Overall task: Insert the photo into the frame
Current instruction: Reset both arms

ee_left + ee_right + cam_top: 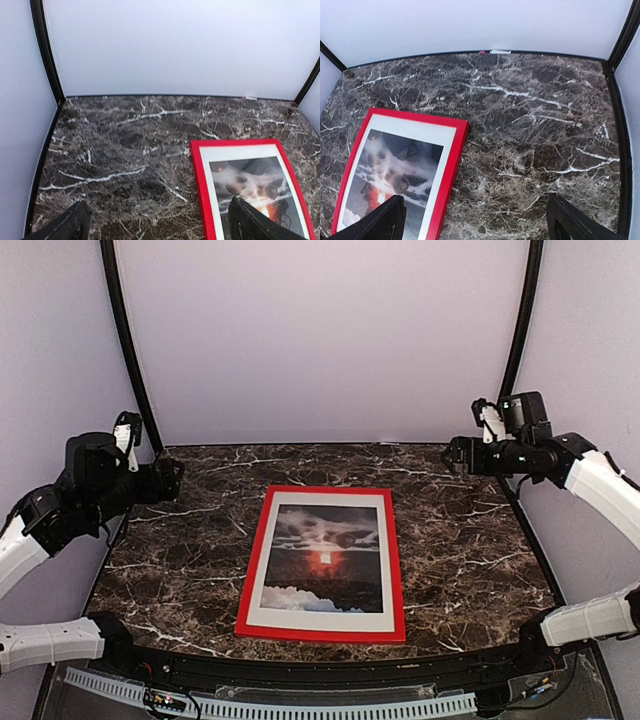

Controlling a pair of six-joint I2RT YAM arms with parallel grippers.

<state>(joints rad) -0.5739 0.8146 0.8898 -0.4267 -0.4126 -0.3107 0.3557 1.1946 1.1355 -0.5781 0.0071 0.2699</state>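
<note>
Two grippers stand wide open and empty. The left gripper (pixel 168 478) is well off the left side of the frame (pixel 397 560), and the right gripper (pixel 458 455) is well off beyond its far right corner. In each wrist view the fingers sit at the bottom corners with nothing between them.

The frame lies flat with its red front up on the marble table (pixel 470 540). The photo (pixel 325 558) sits inside it, ringed by a white mat (pixel 320 618), so the insertion itself looks done. What is left, as I judge it, is to draw clear and check the fit.

To do that well:
- **Clearance:** Hold both arms high and out to the frame's sides. Never sweep across it, because a thin frame lying loose on polished stone would likely slide at a light nudge.
- **Fit:** Compare the photo's edges with the frame's inner edge. They look parallel, the mat band looks even left and right, and no corner appears to ride up.
- **Back:** It faces down, so whether anything there is fastened cannot be told.
- **Correction:** If one is needed, come straight down on the red border, not on the print.
</note>
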